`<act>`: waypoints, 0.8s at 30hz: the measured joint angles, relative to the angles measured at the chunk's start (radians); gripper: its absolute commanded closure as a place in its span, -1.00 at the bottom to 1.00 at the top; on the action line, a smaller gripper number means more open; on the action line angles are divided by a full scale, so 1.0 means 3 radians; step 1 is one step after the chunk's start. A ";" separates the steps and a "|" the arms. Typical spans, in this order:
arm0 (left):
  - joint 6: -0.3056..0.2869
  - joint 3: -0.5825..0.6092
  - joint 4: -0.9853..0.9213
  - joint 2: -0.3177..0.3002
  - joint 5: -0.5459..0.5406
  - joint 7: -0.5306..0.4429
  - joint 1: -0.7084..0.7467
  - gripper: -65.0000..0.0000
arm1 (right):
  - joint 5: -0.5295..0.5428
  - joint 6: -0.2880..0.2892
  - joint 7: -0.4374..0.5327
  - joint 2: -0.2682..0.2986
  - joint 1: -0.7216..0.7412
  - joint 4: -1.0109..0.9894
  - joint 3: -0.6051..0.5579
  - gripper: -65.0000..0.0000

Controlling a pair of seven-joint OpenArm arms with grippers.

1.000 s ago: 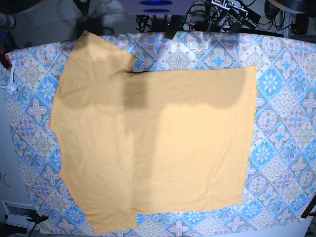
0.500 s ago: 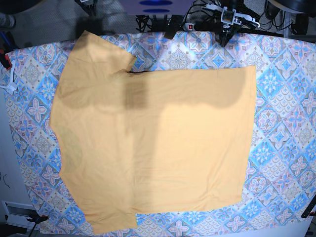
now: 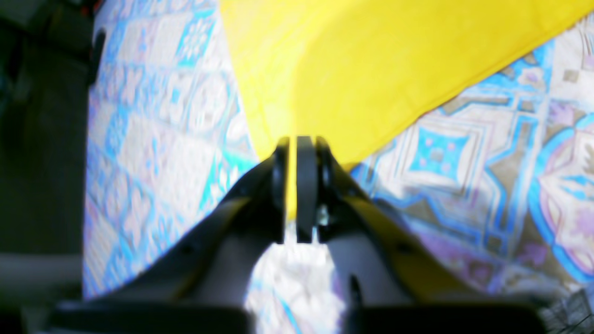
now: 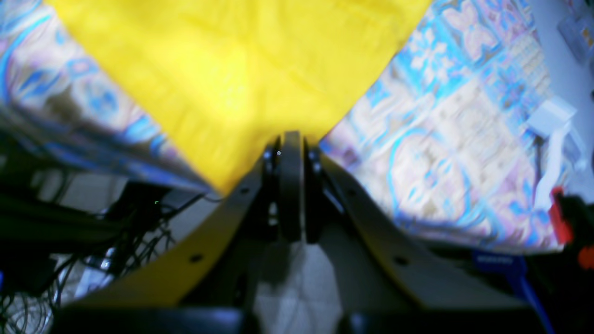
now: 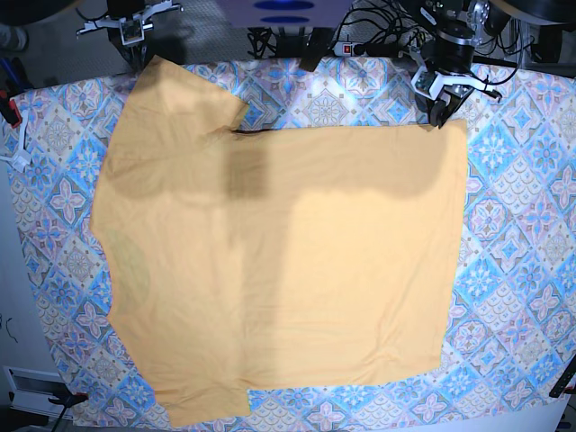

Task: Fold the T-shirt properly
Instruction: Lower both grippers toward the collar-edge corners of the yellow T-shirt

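Tiled cloth (image 5: 526, 270) under T-shirt (image 5: 279, 270), left gripper (image 3: 293, 153) slightly parted, right gripper (image 4: 291, 139) closed empty.

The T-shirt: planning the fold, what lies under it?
The patterned cloth shows round most of the T-shirt and runs beneath it; anything else under the shirt is hidden.
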 measured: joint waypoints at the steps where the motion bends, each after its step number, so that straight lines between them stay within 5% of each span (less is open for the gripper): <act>1: 0.0019 0.0000 0.0001 0.0003 0.0153 0.0075 -0.0033 0.55 | -0.0001 0.0000 -0.0034 0.0000 0.0020 0.0041 0.0017 0.96; 7: -0.0006 0.0463 -0.0001 -0.0076 0.0797 0.0492 -0.0148 0.25 | 0.0000 -0.0001 -0.0193 -0.0008 0.0052 0.0118 0.0015 0.96; 10: -0.0045 0.0621 -0.0003 -0.0137 0.0837 0.0697 -0.0191 0.20 | 0.0001 -0.0003 -0.0195 -0.0006 0.0112 0.0118 0.0015 0.96; 13: -0.0326 0.0676 -0.0006 -0.0182 0.0838 0.0940 -0.0276 0.20 | 0.0000 0.0001 -0.0189 -0.0006 0.0154 0.0130 0.0015 0.96; 18: -0.0596 0.0664 -0.0006 -0.0280 0.0837 0.0970 -0.0294 0.20 | 0.0000 0.0000 -0.0203 0.0001 0.0135 0.0128 0.0015 0.96; 24: -0.0683 0.0640 -0.0126 -0.0326 0.0838 0.0956 -0.0416 0.20 | 0.0000 0.0000 -0.0196 0.0003 0.0165 0.0128 0.0015 0.96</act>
